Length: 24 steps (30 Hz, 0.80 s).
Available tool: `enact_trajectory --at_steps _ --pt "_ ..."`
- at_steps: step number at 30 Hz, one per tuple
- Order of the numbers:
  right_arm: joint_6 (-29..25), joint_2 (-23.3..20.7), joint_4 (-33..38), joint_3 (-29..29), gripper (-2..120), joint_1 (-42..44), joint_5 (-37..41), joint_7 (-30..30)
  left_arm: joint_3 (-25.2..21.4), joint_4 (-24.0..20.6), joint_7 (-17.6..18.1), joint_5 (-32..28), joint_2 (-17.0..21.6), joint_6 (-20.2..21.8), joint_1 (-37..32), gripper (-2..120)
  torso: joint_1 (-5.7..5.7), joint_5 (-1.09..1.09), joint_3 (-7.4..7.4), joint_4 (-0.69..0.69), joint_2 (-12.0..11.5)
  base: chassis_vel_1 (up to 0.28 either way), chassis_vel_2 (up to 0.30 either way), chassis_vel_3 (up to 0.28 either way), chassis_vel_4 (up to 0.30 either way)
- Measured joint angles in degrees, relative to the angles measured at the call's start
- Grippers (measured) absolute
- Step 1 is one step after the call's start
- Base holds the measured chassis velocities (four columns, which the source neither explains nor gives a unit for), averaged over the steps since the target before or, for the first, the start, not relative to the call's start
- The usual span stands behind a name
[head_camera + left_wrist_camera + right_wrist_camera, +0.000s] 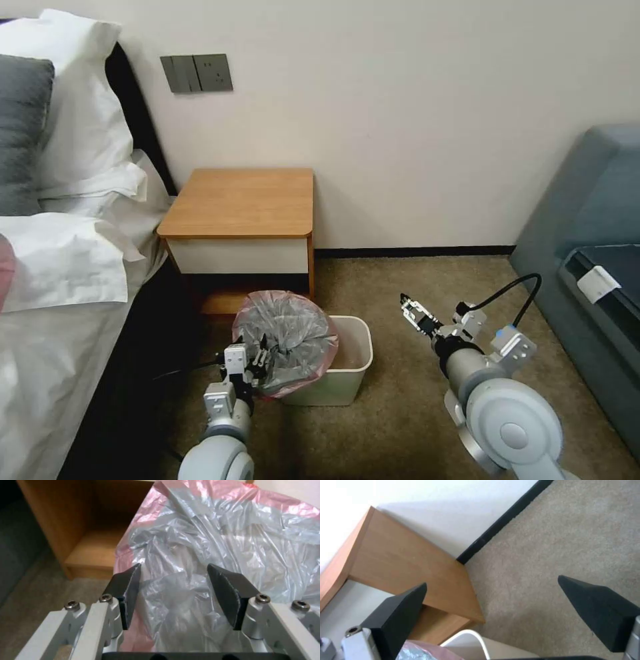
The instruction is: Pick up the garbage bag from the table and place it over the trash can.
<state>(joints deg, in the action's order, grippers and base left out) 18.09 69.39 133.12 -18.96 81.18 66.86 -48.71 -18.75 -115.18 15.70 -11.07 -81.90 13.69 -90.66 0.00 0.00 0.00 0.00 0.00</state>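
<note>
The garbage bag, crinkly grey plastic with a pink edge, is draped over the left half of the beige trash can and bulges above its rim. The can stands on the carpet in front of the wooden table, whose top is bare. My left gripper is at the bag's near left side. In the left wrist view the left gripper is open, with bag plastic lying loosely between the pads. My right gripper hovers open to the right of the can, holding nothing. The right gripper looks onto carpet, the can's rim and the table's side.
A bed with white pillows fills the left side, close to the left arm. A grey-blue sofa stands at the right. Open carpet lies between the can and the sofa. The wall runs behind the table.
</note>
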Motion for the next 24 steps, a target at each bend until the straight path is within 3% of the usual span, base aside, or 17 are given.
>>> enact_trajectory --at_steps 8,14,24 --pt "-0.62 0.19 0.47 -0.42 100 0.5 -0.38 -0.38 1.12 0.69 0.32 0.3 0.04 1.05 1.23 51 0.0 0.0 0.0 0.0 0.0 0.0 0.0 0.0 0.0" --pt "-0.82 0.68 0.47 -0.09 100 0.96 -1.03 -0.39 1.46 1.77 1.52 -1.14 0.65 3.14 3.43 39 0.0 0.0 0.0 0.0 0.0 0.0 0.0 0.0 0.0" --pt "-0.91 1.44 -0.36 -0.03 100 1.73 -1.97 -0.2 2.62 2.3 4.1 -5.32 1.53 8.69 6.3 46 0.0 0.0 0.0 0.0 0.0 0.0 0.0 0.0 0.0"
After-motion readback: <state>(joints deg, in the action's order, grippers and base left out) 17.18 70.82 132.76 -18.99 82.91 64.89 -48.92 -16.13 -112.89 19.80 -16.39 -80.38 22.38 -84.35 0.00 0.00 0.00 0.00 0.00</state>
